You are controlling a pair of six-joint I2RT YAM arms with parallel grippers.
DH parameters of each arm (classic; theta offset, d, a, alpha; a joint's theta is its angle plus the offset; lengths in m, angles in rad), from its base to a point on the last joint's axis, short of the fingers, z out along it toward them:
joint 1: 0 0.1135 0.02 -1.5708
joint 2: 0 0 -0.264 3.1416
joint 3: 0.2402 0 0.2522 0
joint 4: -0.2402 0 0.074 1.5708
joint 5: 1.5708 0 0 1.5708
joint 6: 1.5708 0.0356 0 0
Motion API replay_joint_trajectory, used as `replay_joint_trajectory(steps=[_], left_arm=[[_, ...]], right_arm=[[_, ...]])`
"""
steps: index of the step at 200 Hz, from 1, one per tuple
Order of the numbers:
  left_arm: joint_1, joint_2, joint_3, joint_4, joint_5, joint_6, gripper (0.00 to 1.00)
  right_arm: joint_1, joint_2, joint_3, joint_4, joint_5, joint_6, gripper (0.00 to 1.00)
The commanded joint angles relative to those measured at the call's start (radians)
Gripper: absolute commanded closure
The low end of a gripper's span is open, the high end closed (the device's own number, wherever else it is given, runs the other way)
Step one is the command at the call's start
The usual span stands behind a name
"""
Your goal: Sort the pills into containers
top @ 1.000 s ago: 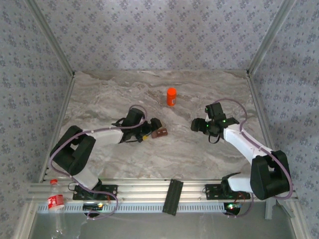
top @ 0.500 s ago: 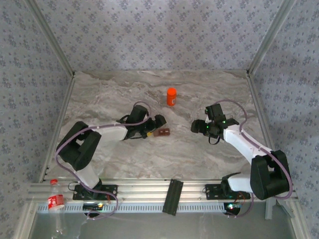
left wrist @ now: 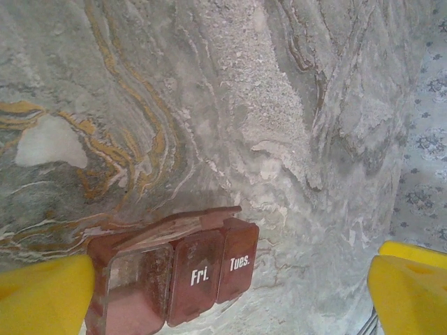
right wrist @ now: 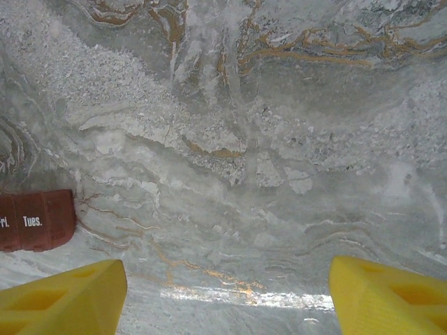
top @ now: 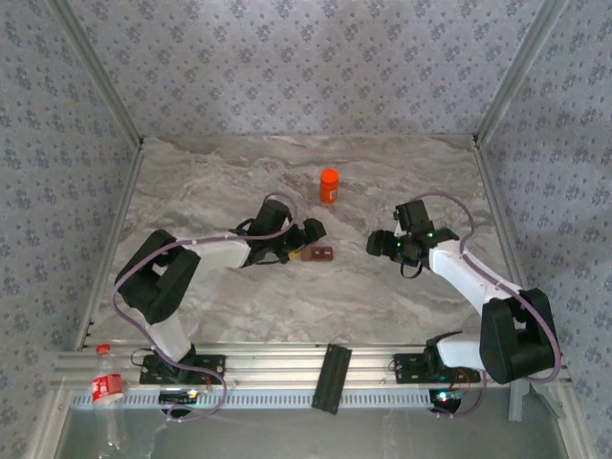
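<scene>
The containers [left wrist: 183, 273] are a dark reddish-brown strip of joined boxes lying on the marble table [top: 220, 182]. Two lids read "Fri." and "Tues.", and the end compartment next to them has its lid up. My left gripper [left wrist: 227, 293] is open, and the strip lies between its yellow fingers [left wrist: 43, 294], close to the left one. From above, the left gripper [top: 308, 235] sits just left of the containers [top: 321, 253]. My right gripper [right wrist: 227, 300] is open over bare marble, with the containers [right wrist: 35, 220] off to its left. The right gripper [top: 381, 243] is right of centre. The pills are out of view.
An orange bottle [top: 329, 185] stands upright behind the containers, toward the back of the table. A black strip [top: 330, 377] lies across the front rail. A plastic bottle with a red label [top: 107, 387] lies at the front left, off the table.
My left arm has reached further right, and the containers have shifted a little to the right with it. The right arm has stayed where it was.
</scene>
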Motion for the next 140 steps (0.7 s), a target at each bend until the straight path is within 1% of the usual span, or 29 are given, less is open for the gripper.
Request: replay_joint_trajectory(steps=[1, 18, 29, 40, 46, 53, 68, 93, 113, 117, 128, 133, 140], left_arm=[[-0.012, 0.015, 0.028, 0.018, 0.012, -0.006, 0.00], [-0.012, 0.011, 0.026, 0.016, 0.011, -0.004, 0.00], [-0.012, 0.005, 0.025, 0.016, 0.011, -0.005, 0.00], [-0.012, -0.005, 0.019, 0.017, 0.013, -0.007, 0.00], [-0.012, -0.013, 0.017, 0.014, 0.012, -0.008, 0.00], [-0.013, -0.026, 0.013, 0.011, 0.010, -0.005, 0.00], [-0.009, -0.060, 0.003, -0.012, -0.001, 0.010, 0.00], [0.003, -0.144, -0.019, -0.061, -0.029, 0.055, 0.00], [0.020, -0.221, -0.032, -0.106, -0.048, 0.094, 0.00], [0.022, -0.238, -0.032, -0.116, -0.052, 0.102, 0.00], [0.033, -0.276, -0.032, -0.142, -0.067, 0.125, 0.00], [0.040, -0.293, -0.032, -0.152, -0.073, 0.135, 0.00], [0.049, -0.314, -0.030, -0.163, -0.078, 0.145, 0.00]], right_arm=[[-0.008, -0.021, -0.006, -0.002, -0.010, 0.014, 0.22], [-0.009, -0.026, -0.005, -0.004, -0.010, 0.014, 0.22], [-0.009, -0.031, -0.001, -0.010, 0.006, 0.012, 0.20], [-0.009, -0.039, 0.008, -0.013, 0.056, 0.009, 0.09], [-0.008, -0.046, 0.013, -0.017, 0.075, 0.010, 0.06], [-0.009, -0.057, 0.014, -0.022, 0.089, 0.004, 0.00], [-0.010, -0.082, 0.025, -0.050, 0.102, 0.008, 0.00], [-0.011, -0.107, 0.063, -0.093, 0.170, -0.008, 0.00], [-0.004, -0.116, 0.103, -0.110, 0.295, -0.017, 0.00], [0.001, -0.117, 0.108, -0.114, 0.330, -0.003, 0.00], [0.007, -0.124, 0.130, -0.157, 0.448, 0.099, 0.00], [0.009, -0.128, 0.138, -0.173, 0.451, 0.113, 0.00], [0.007, -0.140, 0.145, -0.174, 0.439, 0.080, 0.00]])
